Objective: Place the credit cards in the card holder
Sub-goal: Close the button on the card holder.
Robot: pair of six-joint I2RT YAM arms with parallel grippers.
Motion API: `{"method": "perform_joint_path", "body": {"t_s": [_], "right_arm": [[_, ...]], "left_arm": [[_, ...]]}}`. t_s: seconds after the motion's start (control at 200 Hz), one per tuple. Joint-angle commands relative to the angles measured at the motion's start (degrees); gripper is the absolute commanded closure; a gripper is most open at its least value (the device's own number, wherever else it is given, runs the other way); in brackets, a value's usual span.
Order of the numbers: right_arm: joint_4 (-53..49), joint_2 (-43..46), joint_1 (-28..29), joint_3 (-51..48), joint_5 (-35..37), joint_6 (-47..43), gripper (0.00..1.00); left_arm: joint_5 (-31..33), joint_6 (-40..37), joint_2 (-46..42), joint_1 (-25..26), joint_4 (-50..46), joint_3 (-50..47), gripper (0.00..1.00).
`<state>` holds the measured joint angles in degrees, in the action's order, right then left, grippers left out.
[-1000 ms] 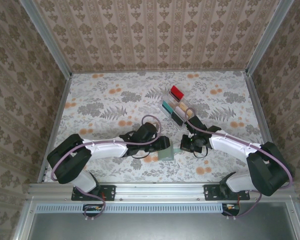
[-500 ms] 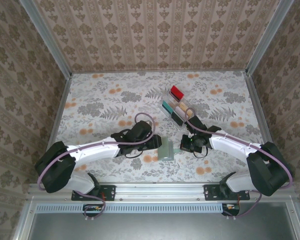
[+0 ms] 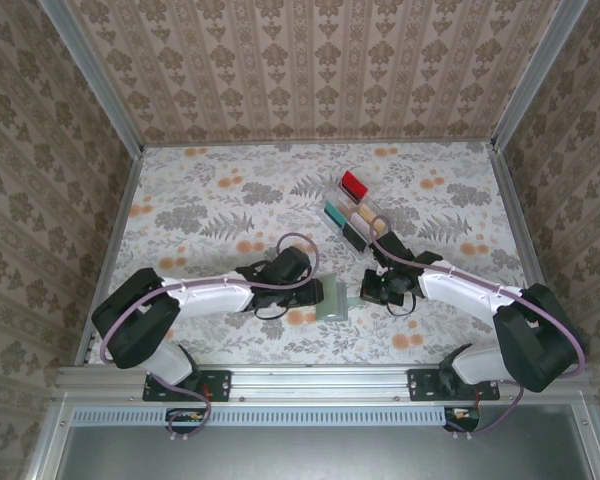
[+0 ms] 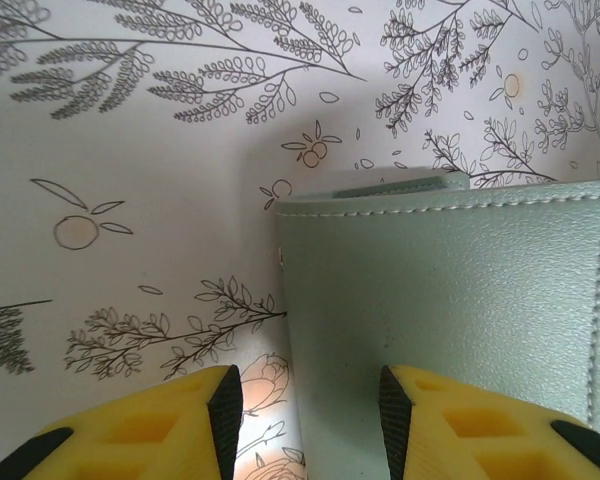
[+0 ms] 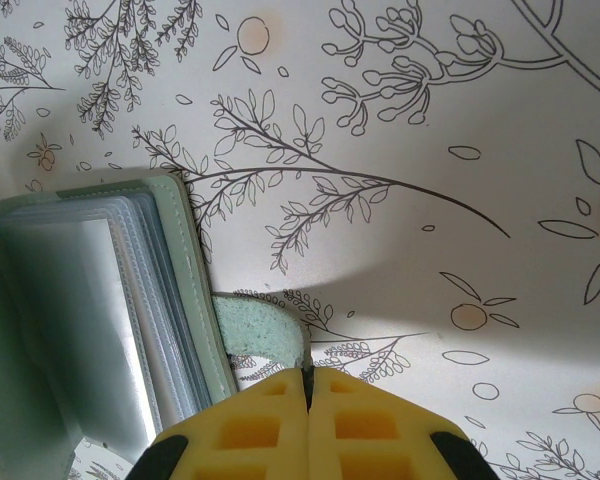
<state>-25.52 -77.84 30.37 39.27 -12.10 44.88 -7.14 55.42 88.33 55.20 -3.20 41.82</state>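
Floral tabletop (image 3: pixel 210 200) | left hand (image 4: pixel 305 390) open astride card holder (image 4: pixel 450 300) edge | right hand (image 5: pixel 308 385) pinched shut on it

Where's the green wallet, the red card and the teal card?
green wallet (image 4: pixel 450 310), left wrist view, middle of its cover.
red card (image 3: pixel 354 184), top view, middle of its face.
teal card (image 3: pixel 333 213), top view, middle of its face.

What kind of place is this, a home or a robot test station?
Most likely a robot test station, not a home: an aluminium frame encloses the table, patterned wallpaper covers the walls, and the left arm and right arm are bolted at the near edge.
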Motion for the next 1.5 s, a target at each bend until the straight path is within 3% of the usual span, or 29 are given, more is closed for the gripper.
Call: {"method": "perform_joint_path", "body": {"t_s": [0.0, 0.47, 0.71, 1.1, 1.495], "right_arm": [[-0.27, 0.93, -0.07, -0.07, -1.05, -0.67, 0.97], [1.04, 3.08, -0.05, 0.72, -3.93, -0.42, 0.97], [5.04, 3.63, -0.05, 0.81, -9.81, 0.06, 0.97], [8.09, -0.63, 0.45, 2.19, -14.97, -0.06, 0.98], [9.93, -7.01, 2.41, 3.27, -13.46, 1.73, 1.0]], "left_arm": [[-1.44, -1.28, 1.26, 0.59, 1.45, 2.11, 0.56], [-1.7, -0.9, 4.99, 1.14, 3.2, 2.56, 0.58], [-1.92, -0.25, 6.12, 1.4, 4.4, 2.47, 0.6], [-1.96, 0.79, 6.3, 1.68, 6.05, 2.08, 0.62], [-2.25, 1.71, 5.99, 1.68, 7.52, 1.36, 0.63]]}}
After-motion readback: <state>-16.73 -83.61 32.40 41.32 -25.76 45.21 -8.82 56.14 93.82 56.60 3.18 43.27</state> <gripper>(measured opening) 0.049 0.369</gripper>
